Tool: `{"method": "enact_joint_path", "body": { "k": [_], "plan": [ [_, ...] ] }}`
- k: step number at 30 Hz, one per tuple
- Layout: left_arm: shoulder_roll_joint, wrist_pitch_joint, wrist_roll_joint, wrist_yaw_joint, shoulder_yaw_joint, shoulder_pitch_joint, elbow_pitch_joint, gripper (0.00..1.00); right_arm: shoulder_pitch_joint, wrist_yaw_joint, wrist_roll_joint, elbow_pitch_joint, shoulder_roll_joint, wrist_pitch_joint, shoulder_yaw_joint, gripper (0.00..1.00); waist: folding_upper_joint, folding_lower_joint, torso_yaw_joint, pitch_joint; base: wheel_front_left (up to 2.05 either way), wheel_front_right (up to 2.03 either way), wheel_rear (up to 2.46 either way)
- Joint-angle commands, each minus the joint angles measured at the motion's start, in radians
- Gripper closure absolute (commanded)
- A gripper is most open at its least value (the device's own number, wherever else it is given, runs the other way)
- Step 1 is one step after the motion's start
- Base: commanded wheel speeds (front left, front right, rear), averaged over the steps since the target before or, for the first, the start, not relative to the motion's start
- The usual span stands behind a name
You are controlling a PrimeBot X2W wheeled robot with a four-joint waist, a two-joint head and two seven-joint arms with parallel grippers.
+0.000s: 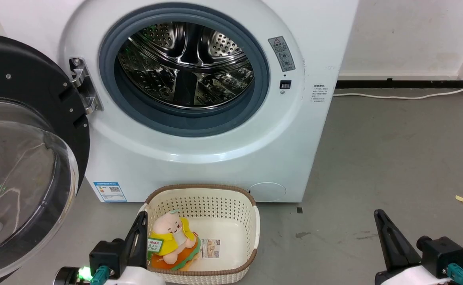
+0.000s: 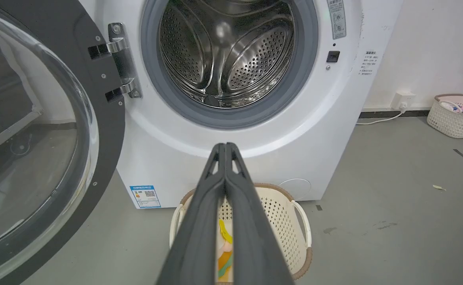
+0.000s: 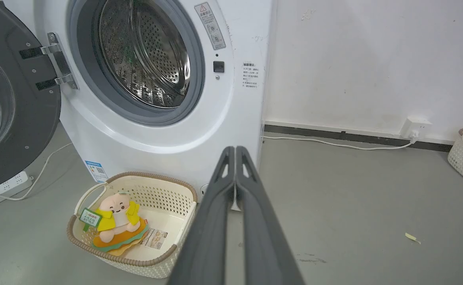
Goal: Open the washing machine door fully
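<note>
Head view: round glossy-rimmed door (image 1: 21,158) stands open; perforated steel drum (image 1: 184,63).

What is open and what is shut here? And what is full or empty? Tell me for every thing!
washing machine door, open, swung wide to the left
steel drum, empty
cream basket, holds a plush toy
left claw, shut, holding nothing
right claw, shut, holding nothing
</note>
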Motion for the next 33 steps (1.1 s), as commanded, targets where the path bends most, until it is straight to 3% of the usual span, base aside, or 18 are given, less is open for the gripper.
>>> {"method": "enact_joint_path", "body": {
  "k": [1,33],
  "plan": [
    [-0.003,0.006,0.01,-0.005,0.006,-0.02,-0.006,1.0,-0.019,0.0,-0.012,0.003,0.003,0.008,0.003,1.0,0.0,-0.0001,-0.002,0.001,0.0,0.0,0.0],
    [-0.023,0.069,0.057,-0.023,0.061,-0.043,-0.025,1.0,-0.063,0.001,-0.043,0.009,0.004,0.067,0.015,1.0,0.0,-0.0001,-0.025,0.009,0.0,0.0,0.0]
  ]
}}
